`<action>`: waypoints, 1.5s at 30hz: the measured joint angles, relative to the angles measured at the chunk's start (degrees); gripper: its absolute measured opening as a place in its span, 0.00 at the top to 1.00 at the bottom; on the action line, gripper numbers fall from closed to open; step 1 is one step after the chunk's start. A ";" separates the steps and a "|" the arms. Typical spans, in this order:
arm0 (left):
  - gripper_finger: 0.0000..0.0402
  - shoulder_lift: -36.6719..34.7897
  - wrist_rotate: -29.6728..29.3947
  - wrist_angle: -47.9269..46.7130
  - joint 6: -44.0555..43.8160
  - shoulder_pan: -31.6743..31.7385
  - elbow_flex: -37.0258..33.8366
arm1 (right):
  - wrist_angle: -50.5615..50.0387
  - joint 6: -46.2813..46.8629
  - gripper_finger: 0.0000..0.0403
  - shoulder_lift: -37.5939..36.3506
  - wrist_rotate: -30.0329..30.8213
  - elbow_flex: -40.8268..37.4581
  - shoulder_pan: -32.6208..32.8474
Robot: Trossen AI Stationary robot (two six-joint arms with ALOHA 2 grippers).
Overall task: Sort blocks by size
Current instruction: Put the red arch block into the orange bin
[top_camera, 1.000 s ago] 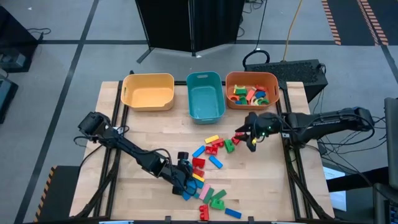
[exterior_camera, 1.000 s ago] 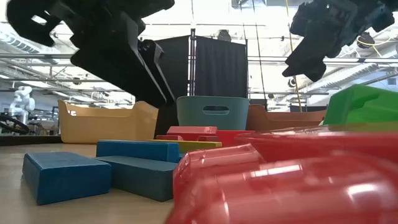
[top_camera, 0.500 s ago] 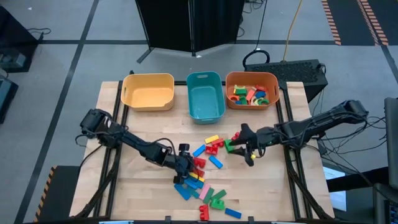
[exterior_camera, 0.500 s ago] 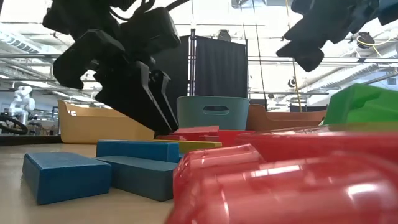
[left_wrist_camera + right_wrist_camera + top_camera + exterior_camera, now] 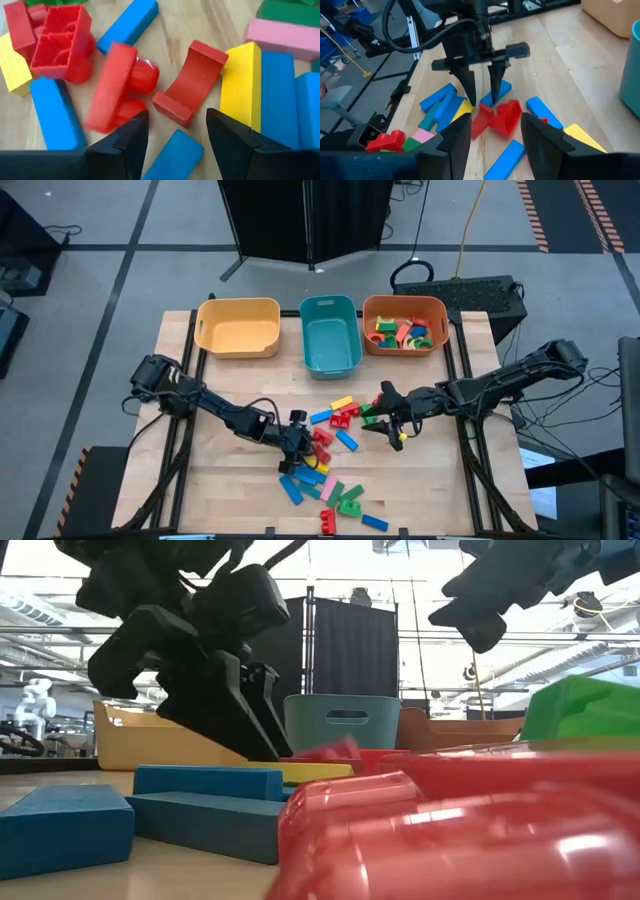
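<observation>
Light wooden tabletop (image 5: 230,395) on a grey floor, black curtain stand behind, big workshop hall past that. Three bins along the far edge: yellow bin (image 5: 238,326), teal bin (image 5: 330,333), orange bin (image 5: 404,323) with some blocks already in it. The loose blocks (image 5: 330,460) are scattered front-centre. Left pincer (image 5: 298,448) is released, fingers spread right over a red arch block (image 5: 190,82), gripping nothing. Right pincer (image 5: 392,423) hangs by the pile's right edge, parted and empty too. The low view is partly blocked by a huge blurry red block (image 5: 450,830).
</observation>
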 joint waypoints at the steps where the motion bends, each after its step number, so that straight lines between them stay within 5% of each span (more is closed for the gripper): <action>1: 0.52 0.05 0.07 0.16 0.11 0.15 -0.03 | 0.19 -0.44 0.61 0.00 -0.01 0.01 0.00; 29: 0.58 6.43 4.11 9.18 4.77 1.67 -0.02 | 0.56 -1.27 0.61 0.24 1.99 0.01 0.00; 36: 0.74 6.14 0.90 8.40 1.26 2.06 0.03 | 0.15 -0.56 0.61 5.62 11.81 0.03 2.21; 45: 0.73 3.01 -0.13 10.49 -0.13 4.18 0.08 | 7.36 -6.71 0.61 9.74 29.38 0.04 9.27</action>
